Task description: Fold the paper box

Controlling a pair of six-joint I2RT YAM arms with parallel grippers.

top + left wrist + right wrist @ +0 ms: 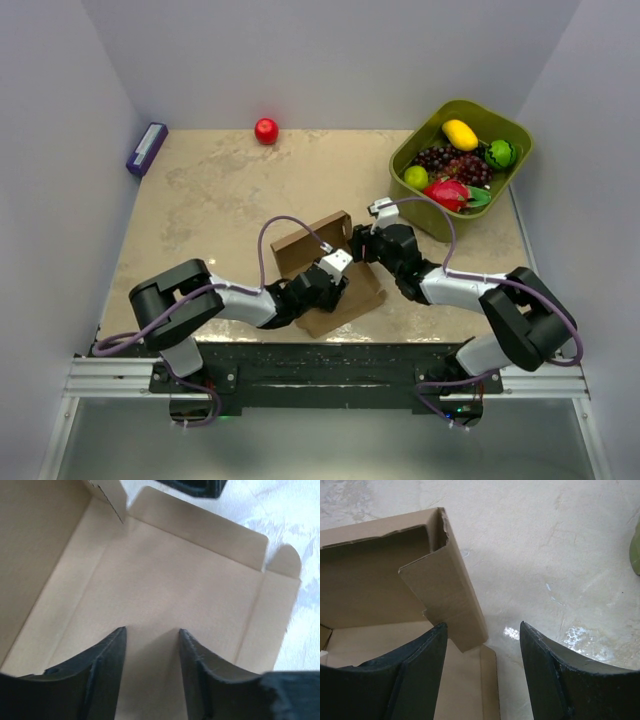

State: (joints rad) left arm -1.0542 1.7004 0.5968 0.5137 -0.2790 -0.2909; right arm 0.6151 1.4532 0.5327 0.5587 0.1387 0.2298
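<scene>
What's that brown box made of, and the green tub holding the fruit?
The paper box looks like thin matte brown cardboard: creased folds, a ragged torn edge. The green bin seems smooth, slightly glossy plastic, judging by its rounded moulded rim.

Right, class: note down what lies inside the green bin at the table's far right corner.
The green bin holds a yellow fruit, dark grapes, a striped green fruit, a small green fruit and a red dragon fruit. Anything beneath them is covered.
</scene>
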